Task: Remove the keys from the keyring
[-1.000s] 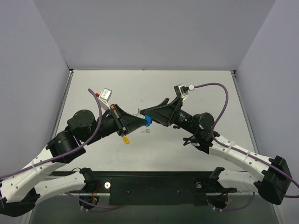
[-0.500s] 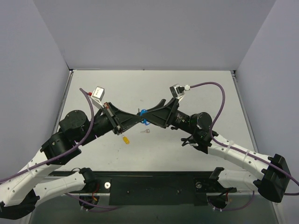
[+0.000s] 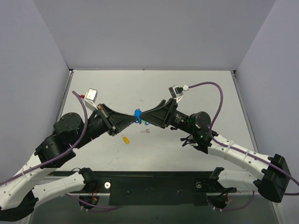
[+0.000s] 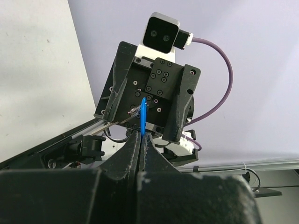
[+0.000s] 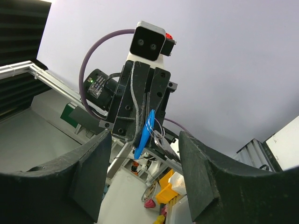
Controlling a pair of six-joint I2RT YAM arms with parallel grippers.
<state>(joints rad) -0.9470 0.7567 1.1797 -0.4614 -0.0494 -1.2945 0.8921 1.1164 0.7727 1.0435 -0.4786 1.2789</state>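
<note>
Top: a grey table (image 3: 196,93) between pale walls (image 3: 154,32). The left gripper (image 3: 135,117) holds the blue tag (image 3: 137,113) aloft, tip to tip with the right gripper (image 3: 144,118). A key (image 3: 146,131) and a yellow tag (image 3: 125,139) lie on the table below.
Left wrist: fingers (image 4: 126,154) clamp the tag.
Right wrist: fingers (image 5: 88,172) spread wide, empty.

We counted two arms, the left arm (image 3: 56,144) and the right arm (image 3: 233,151), and two grippers, the left gripper (image 3: 134,117) and the right gripper (image 3: 143,116). We counted one deep-blue tag (image 3: 137,113), one yellow tag (image 3: 125,139) and two silver keys (image 3: 146,131). We could not identify one further small blue piece (image 3: 146,123). We recorded two purple cables, left cable (image 3: 88,122) and right cable (image 3: 223,100).
</note>
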